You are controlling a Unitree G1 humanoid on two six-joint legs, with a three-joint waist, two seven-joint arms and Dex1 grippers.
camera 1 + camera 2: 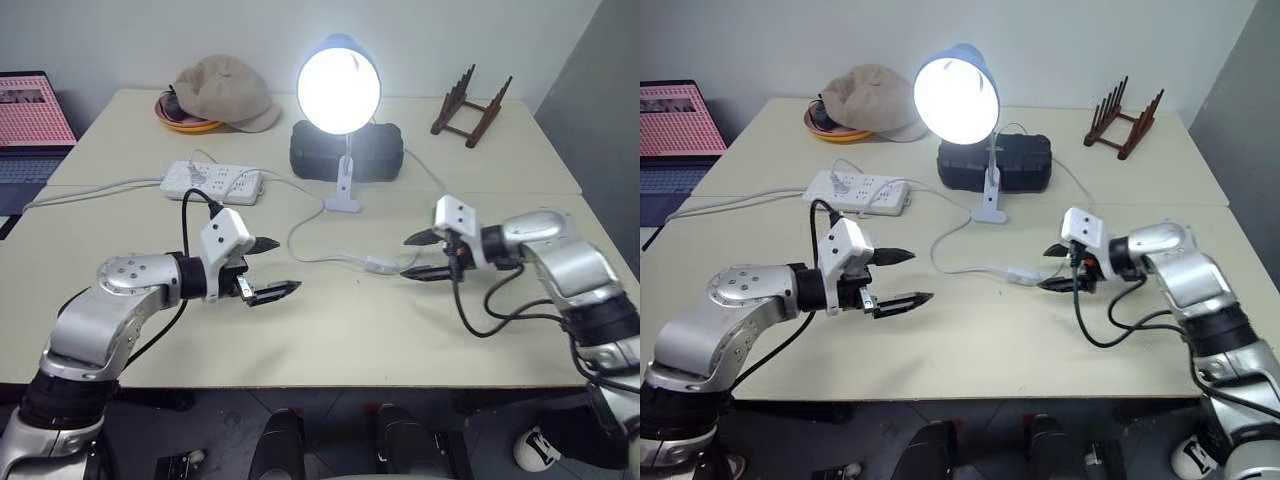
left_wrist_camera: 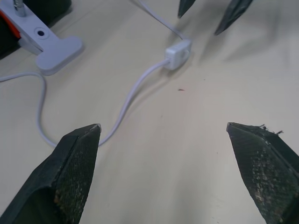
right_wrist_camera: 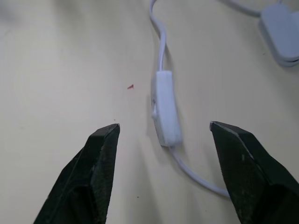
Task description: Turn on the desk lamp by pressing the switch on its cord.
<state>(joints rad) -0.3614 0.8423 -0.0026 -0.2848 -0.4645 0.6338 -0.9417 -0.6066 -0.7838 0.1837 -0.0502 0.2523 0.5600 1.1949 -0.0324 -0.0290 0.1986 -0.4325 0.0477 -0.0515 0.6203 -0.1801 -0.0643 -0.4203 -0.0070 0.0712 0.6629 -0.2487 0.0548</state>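
The desk lamp point(image 1: 338, 90) stands at the middle back of the table on its white clip base point(image 1: 343, 203), its bulb glowing bright. Its thin white cord point(image 1: 300, 250) loops forward to the switch point(image 1: 381, 265), which lies flat on the tabletop. My right gripper point(image 1: 405, 257) is open just right of the switch; in the right wrist view the switch point(image 3: 166, 114) lies between and just beyond the fingertips point(image 3: 105, 140), untouched. My left gripper point(image 1: 285, 266) is open and empty, well left of the switch point(image 2: 178, 53), pointing toward it.
A white power strip point(image 1: 212, 181) lies back left. A black case point(image 1: 375, 150) sits behind the lamp. A tan cap point(image 1: 225, 92) rests on an orange dish at the back, a wooden rack point(image 1: 472, 105) back right, a laptop point(image 1: 30, 120) far left.
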